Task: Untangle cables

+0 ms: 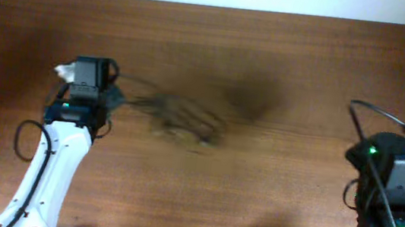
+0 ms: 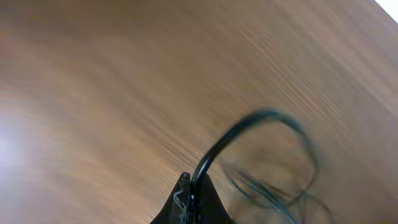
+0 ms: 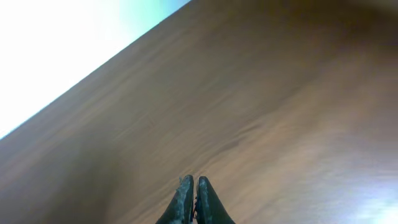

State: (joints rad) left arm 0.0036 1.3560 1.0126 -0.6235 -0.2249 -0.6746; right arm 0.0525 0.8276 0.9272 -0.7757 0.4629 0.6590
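Note:
The cables (image 1: 179, 118) show as a blurred dark tangle in the air above the wooden table, just right of my left gripper (image 1: 113, 94). In the left wrist view my left gripper (image 2: 194, 182) is shut on one black cable (image 2: 249, 123), which arcs up from between the fingertips and curves down to the loose tangle (image 2: 273, 190) at the lower right. My right gripper (image 3: 194, 182) is shut with nothing between its fingers, above bare table. In the overhead view the right arm (image 1: 390, 177) sits at the far right, away from the cables.
The wooden table (image 1: 286, 54) runs to a pale wall along the far edge. A thicker black cable (image 1: 366, 117) loops off the right arm's wrist. The left arm's white link (image 1: 46, 176) lies along the lower left.

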